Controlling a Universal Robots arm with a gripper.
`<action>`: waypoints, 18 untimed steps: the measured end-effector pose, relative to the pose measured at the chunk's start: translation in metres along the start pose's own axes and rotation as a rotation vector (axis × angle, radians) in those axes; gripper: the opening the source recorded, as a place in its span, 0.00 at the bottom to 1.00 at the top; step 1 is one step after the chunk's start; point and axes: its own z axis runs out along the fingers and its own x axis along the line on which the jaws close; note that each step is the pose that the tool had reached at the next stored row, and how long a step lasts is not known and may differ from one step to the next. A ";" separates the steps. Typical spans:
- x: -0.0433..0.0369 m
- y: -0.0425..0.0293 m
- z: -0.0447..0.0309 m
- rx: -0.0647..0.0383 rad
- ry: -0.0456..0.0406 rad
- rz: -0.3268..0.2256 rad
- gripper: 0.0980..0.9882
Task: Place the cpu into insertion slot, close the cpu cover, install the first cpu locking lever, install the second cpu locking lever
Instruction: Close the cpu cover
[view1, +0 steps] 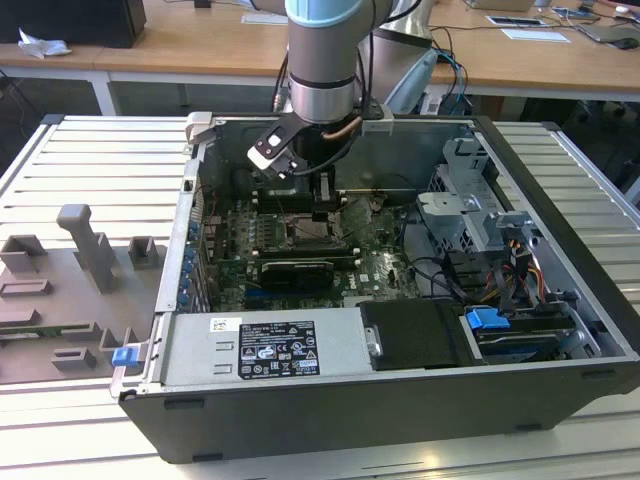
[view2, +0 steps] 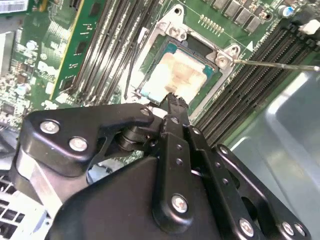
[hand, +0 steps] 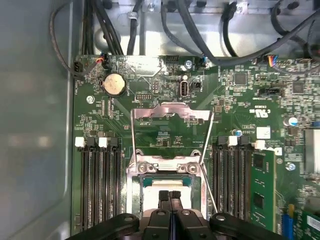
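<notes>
The cpu (view2: 182, 70), a pale silvery-beige square, lies flat in the insertion slot (view2: 225, 56), whose metal rim frames it on the green board. My gripper (view2: 172, 100) is shut, its two fingers pressed together with nothing between them, the tips at the cpu's near edge (hand: 156, 185). The cpu cover (hand: 170, 111) stands swung open beyond the slot. Two thin wire locking levers (hand: 132, 142) (hand: 206, 170) are raised on either side. In the exterior view the gripper (view1: 322, 200) hangs just above the slot (view1: 312, 232) inside the open computer case.
Long memory slots (hand: 100, 180) (hand: 230, 175) flank the socket. A black card (view1: 295, 270), a power supply (view1: 260, 345), a drive cage (view1: 470, 205) and cables (hand: 200, 30) crowd the case. A grey fixture plate (view1: 70, 290) lies at the exterior view's left.
</notes>
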 end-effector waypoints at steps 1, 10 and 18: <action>-0.0001 0.0004 -0.0052 0.000 -0.0001 0.000 0.01; -0.0003 0.0178 -0.0183 0.006 -0.0006 0.000 0.01; -0.0005 0.0445 -0.0273 0.013 -0.0006 0.000 0.01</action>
